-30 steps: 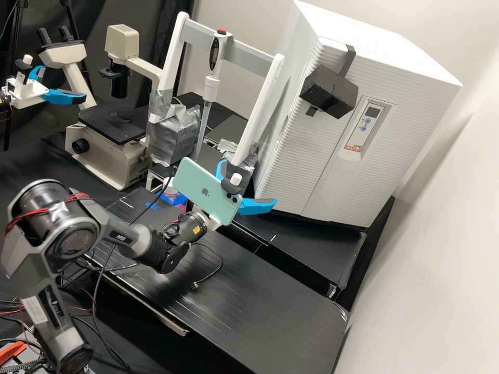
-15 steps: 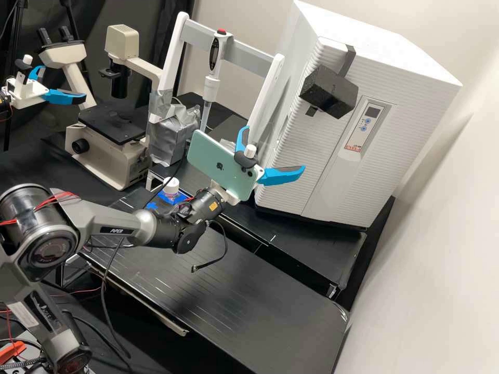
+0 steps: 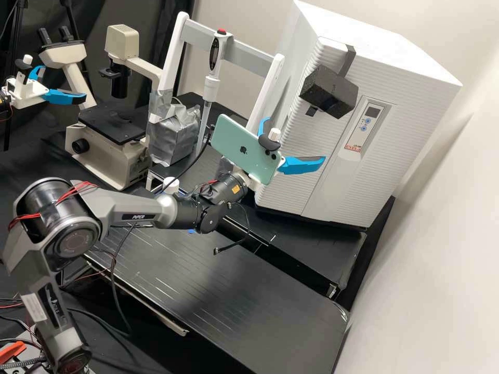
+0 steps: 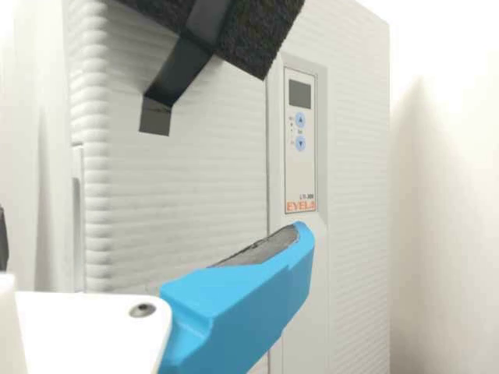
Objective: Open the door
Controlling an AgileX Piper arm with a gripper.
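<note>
In the high view the gripper (image 3: 295, 139) stands open in front of the lower left part of the white cabinet's ribbed door (image 3: 304, 140), with nothing between its fingers. Above and right of it is the black foam block (image 3: 329, 91), strapped by dark tape to the door's upper part; a space separates the two. The door is shut. In the wrist view the gripper (image 4: 152, 234) has one blue finger in front of the door (image 4: 187, 187), below the foam block (image 4: 257, 31); its other finger is mostly out of sight.
A white frame (image 3: 267, 96) with a pipette (image 3: 210, 85) stands left of the cabinet. Farther left is a microscope (image 3: 112, 124). A white-capped bottle (image 3: 170, 184) is beside the arm. A pale wall (image 3: 431, 249) rises at the right.
The gripper has moved up and right across the high view, nearer the cabinet, with its fingers still apart. The door and foam block have not moved.
</note>
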